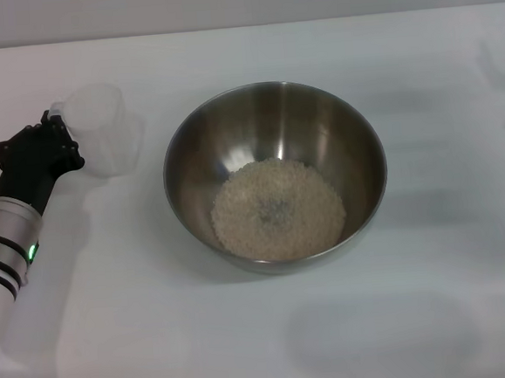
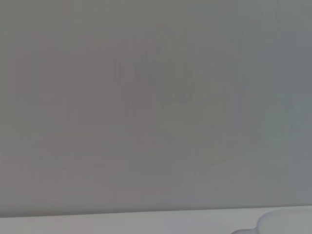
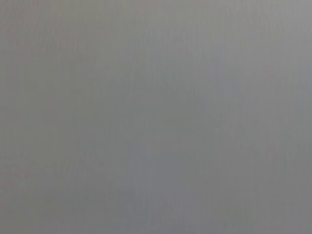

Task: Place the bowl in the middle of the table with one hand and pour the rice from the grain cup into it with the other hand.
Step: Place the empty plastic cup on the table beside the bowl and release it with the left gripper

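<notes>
- We see the bowl standing upright near the middle of the table, its open side facing up.
- The rice lies in a loose round heap at the bottom of the bowl, with a small darker dip near the heap's middle where the steel seems to show through.
- The cup sits to the left of the bowl, near it but apart from it, with a strip of bare table between the two.
- We see no rice in the cup; it looks pale and see-through.
- The left gripper is at the cup's left side, its black body pressed close against the cup where the handle would be.
- We take it to be closed on the cup's handle, though the fingertips themselves are mostly hidden behind the black housing.
- The left arm runs from the gripper down toward the lower left corner, with a green light lit on its silver segment.
- The right gripper shows in none of our views.
- The left wrist view gives only a plain grey surface with a pale strip along one edge and part of the clear cup in the lower right corner.
- The right wrist view is a flat grey field with nothing we can make out.
</notes>
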{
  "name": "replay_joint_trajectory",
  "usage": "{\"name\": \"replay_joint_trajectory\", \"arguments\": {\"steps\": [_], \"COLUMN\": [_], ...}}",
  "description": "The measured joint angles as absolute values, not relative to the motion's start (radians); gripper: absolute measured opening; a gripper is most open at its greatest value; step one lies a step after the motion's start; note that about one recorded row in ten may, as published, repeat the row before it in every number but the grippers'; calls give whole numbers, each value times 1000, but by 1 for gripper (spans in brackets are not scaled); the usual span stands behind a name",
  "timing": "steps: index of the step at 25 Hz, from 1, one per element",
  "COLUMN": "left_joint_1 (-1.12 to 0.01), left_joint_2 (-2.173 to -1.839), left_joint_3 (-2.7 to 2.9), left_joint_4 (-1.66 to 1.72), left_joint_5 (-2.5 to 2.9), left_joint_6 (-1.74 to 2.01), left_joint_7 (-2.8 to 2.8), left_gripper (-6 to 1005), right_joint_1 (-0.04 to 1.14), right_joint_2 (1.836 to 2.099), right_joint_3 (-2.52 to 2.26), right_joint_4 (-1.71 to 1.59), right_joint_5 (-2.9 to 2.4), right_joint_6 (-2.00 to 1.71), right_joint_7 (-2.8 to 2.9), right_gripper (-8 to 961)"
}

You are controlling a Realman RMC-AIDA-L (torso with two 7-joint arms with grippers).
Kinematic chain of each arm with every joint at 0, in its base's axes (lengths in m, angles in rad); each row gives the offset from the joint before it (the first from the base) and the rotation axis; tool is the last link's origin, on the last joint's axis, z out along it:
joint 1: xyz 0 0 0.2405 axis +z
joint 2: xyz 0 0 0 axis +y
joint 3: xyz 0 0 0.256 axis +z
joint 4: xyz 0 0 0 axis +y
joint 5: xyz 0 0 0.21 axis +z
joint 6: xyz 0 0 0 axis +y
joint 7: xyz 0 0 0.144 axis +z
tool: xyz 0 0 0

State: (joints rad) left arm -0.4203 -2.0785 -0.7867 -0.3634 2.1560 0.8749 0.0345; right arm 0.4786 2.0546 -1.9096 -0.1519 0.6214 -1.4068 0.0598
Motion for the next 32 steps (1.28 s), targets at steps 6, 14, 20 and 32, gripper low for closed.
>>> {"name": "replay_joint_trajectory", "arguments": {"steps": [6, 14, 20, 32], "left_joint_1": [-422, -395, -321, -291], "left_joint_2": [-2076, -2073, -2071, -2078], "left_joint_3": [-751, -748, -733, -652], "left_joint_4": [-363, -366, -363, -360], "left_joint_5": [2159, 2158, 2158, 2153], "left_joint_6": [867, 886, 998, 1311], "left_joint_7": [34, 19, 3, -140], "left_gripper": [170, 180, 363, 575], "right_joint_1": [478, 476, 473, 432], "right_joint_2": [2055, 2056, 2056, 2085], "right_joint_3": [-1910, -1910, -1910, -1979], "right_joint_4": [-152, -152, -152, -149], "right_joint_5": [621, 621, 621, 611], "right_joint_6": [-1407, -1408, -1408, -1403], "right_joint_7": [60, 60, 60, 120], "right_gripper": [791, 791, 792, 792]}}
